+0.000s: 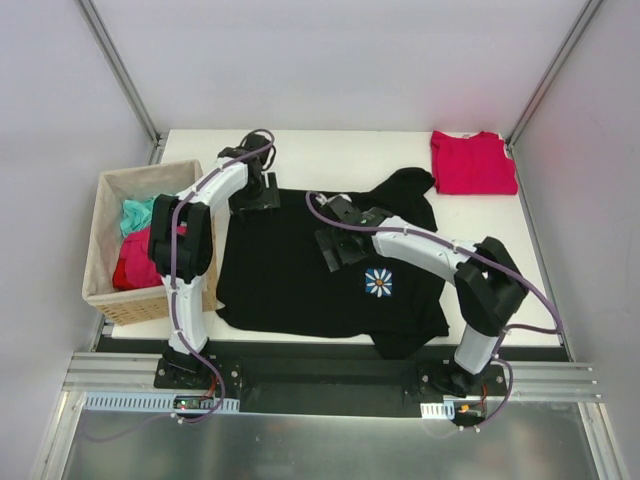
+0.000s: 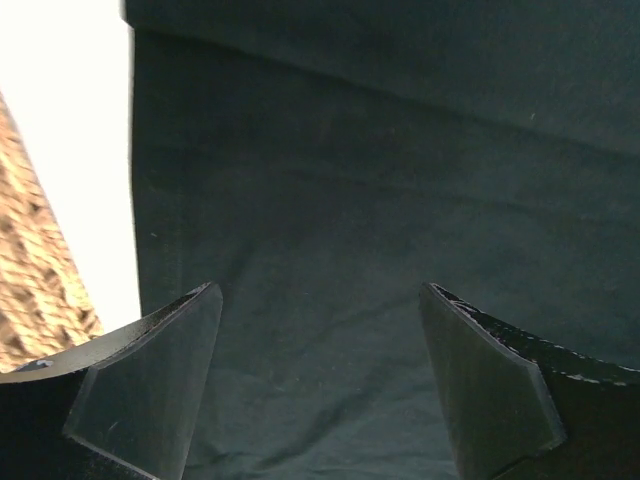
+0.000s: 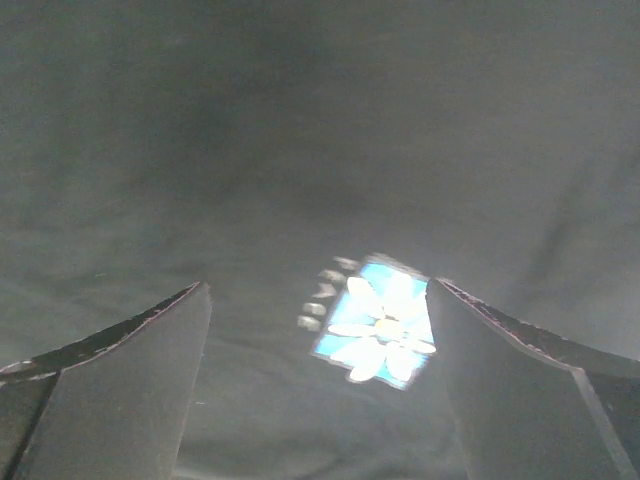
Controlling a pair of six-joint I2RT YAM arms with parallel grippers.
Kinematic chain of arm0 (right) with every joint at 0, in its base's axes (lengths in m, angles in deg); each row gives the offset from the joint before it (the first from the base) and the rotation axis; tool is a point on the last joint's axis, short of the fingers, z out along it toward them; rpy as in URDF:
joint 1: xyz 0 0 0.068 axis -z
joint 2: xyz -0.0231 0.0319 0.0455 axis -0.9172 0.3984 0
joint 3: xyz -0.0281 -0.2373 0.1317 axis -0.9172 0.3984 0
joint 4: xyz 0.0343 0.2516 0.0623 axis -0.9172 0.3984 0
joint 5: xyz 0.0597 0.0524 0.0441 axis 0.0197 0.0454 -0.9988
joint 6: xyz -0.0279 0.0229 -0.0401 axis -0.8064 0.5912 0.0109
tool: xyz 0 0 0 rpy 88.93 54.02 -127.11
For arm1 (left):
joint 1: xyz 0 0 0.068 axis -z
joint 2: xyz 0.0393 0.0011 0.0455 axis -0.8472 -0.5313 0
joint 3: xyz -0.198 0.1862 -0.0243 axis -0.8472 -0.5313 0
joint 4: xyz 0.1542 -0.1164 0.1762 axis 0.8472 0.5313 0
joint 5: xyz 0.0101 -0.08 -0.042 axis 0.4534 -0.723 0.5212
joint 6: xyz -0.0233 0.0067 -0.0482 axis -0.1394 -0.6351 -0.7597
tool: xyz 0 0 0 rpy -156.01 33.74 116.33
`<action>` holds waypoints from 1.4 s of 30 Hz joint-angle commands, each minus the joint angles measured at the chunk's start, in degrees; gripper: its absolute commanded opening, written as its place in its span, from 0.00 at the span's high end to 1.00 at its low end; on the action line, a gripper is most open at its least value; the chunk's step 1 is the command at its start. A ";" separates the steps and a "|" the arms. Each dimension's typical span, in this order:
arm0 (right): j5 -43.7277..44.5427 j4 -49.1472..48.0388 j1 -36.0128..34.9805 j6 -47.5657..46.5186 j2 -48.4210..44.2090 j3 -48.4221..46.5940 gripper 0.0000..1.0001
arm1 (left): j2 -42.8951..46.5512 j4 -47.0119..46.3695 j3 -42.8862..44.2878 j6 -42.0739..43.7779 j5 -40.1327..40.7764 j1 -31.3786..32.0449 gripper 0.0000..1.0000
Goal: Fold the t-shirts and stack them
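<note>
The left gripper (image 2: 320,295) is held with its jaws spread wide and nothing between them, above the far left part of the black t-shirt (image 1: 290,280), near its edge. The right gripper (image 3: 320,290) is spread wide and empty too, poised over the shirt's middle, close to the flower emblem (image 3: 378,325). The black shirt is laid across the table (image 1: 330,150). The red t-shirt (image 1: 472,162) is seen at the far right corner, well apart. A woven basket (image 1: 98,240) holding teal and red cloth is placed at the left edge
</note>
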 commanded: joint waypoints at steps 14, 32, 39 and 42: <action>2.11 -4.09 -6.59 2.53 1.27 4.36 0.07 | 3.21 0.29 -14.83 -6.29 2.97 5.71 0.21; 4.92 -3.74 0.17 4.72 -2.77 7.00 0.06 | 5.67 -5.78 -32.94 -10.42 0.16 9.76 0.22; 10.90 -10.77 3.25 1.92 -2.61 6.04 0.05 | 11.20 -7.01 -32.51 -10.16 2.09 10.20 0.22; 10.38 -10.60 5.36 1.03 0.12 4.54 0.05 | 12.17 -7.10 -32.24 -9.98 3.06 10.20 0.22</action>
